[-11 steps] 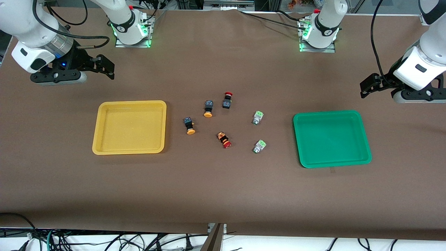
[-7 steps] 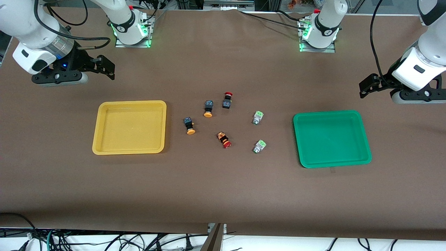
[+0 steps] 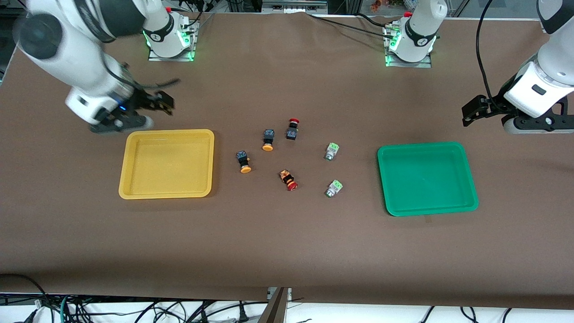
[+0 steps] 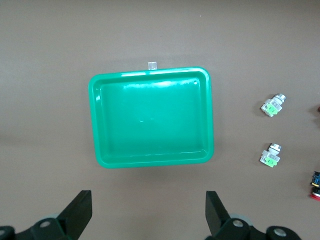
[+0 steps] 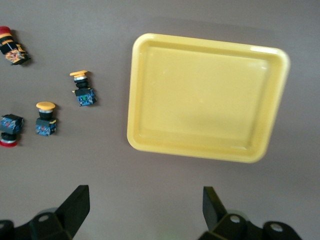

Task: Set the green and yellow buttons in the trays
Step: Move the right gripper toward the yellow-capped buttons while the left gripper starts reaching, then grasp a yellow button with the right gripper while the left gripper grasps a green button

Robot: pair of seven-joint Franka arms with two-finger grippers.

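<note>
Two shallow trays with rounded corners and raised rims lie on the brown table (image 3: 287,251): the yellow tray (image 3: 130,179) toward the right arm's end, the green tray (image 3: 471,179) toward the left arm's end, both holding nothing. Between them lie four task buttons. Two have black bodies and round orange-yellow caps: one yellow button (image 3: 267,139) and, nearer the camera, a second yellow button (image 3: 243,162). Two have silvery barrels and pale green blocks: one green button (image 3: 331,151) and a nearer green button (image 3: 333,188). The right gripper (image 3: 163,102) hangs high above the table near the yellow tray's far rim, fingers wide apart. The left gripper (image 3: 471,111) hangs above bare table near the green tray's far corner, fingers wide apart.
</note>
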